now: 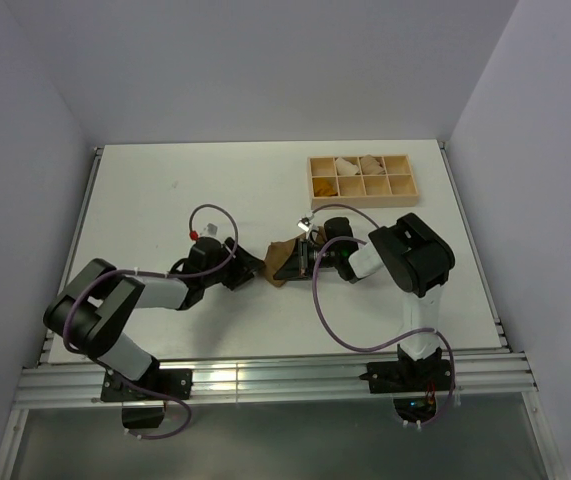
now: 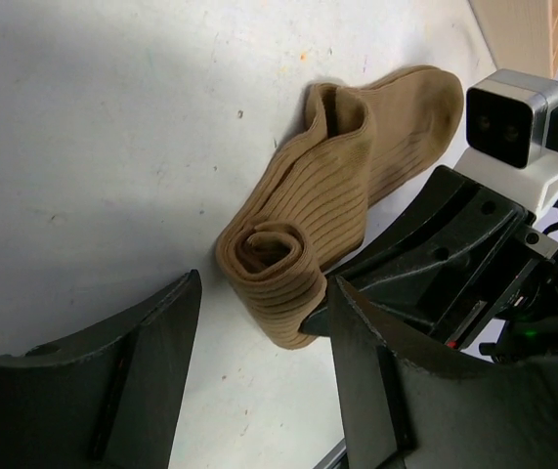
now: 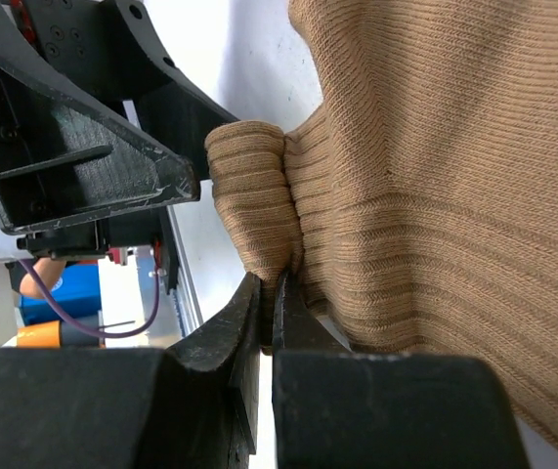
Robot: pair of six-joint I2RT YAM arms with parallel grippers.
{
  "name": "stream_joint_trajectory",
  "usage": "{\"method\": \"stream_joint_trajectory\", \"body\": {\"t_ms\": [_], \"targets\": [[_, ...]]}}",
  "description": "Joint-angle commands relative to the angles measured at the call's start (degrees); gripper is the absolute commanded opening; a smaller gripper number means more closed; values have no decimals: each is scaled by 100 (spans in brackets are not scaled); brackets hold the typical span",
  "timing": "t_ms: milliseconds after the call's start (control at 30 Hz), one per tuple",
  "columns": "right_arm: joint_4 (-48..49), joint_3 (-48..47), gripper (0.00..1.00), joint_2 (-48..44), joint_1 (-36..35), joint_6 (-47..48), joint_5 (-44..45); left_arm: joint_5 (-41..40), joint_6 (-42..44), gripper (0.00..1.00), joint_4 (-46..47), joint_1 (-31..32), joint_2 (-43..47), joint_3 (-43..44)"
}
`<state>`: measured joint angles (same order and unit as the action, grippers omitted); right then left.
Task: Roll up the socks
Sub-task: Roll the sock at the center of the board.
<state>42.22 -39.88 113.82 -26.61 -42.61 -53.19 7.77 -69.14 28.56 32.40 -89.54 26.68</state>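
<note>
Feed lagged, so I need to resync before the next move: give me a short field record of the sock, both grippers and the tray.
sock: tan sock lying on the table
roll state: one end coiled into a short roll, the rest unrolled
left gripper: open, one finger on each side of the roll; contact unclear
right gripper: shut on sock fabric right beside the roll
tray: wooden tray at the far right of the table, with pale bundles and something orange in its compartments

The sock (image 2: 327, 186) is tan-brown with ribbed knit, the table (image 2: 93, 117) white, the compartment tray (image 1: 361, 197) pale wood.
</note>
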Motion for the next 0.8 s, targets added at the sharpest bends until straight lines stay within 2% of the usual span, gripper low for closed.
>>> {"method": "stream_joint_trajectory", "body": {"t_ms": [0,267,400,533,567,600,633,733,767], "targets": [[-240,6,0,184,-2,-11,72,-127,208,61,-43,29,-239,48],[-267,-55,0,237,-2,-46,45,84,173,60,255,29,-740,83],[-258,-55,0,246,7,-72,19,58,226,54,203,29,-802,92],[-240,-81,0,272,7,-81,-7,5,261,39,124,38,-846,83],[-258,-82,0,264,7,-81,-7,23,279,30,124,38,-855,92],[-267,-90,0,272,7,-63,-7,14,279,26,89,38,-872,101],[-336,-116,0,255,7,-46,1,5,279,16,28,38,-890,136],[-442,-134,0,211,7,60,45,-91,305,0,-139,38,-881,197],[-477,-134,0,132,7,86,72,-170,340,0,-288,38,-881,241]]}}
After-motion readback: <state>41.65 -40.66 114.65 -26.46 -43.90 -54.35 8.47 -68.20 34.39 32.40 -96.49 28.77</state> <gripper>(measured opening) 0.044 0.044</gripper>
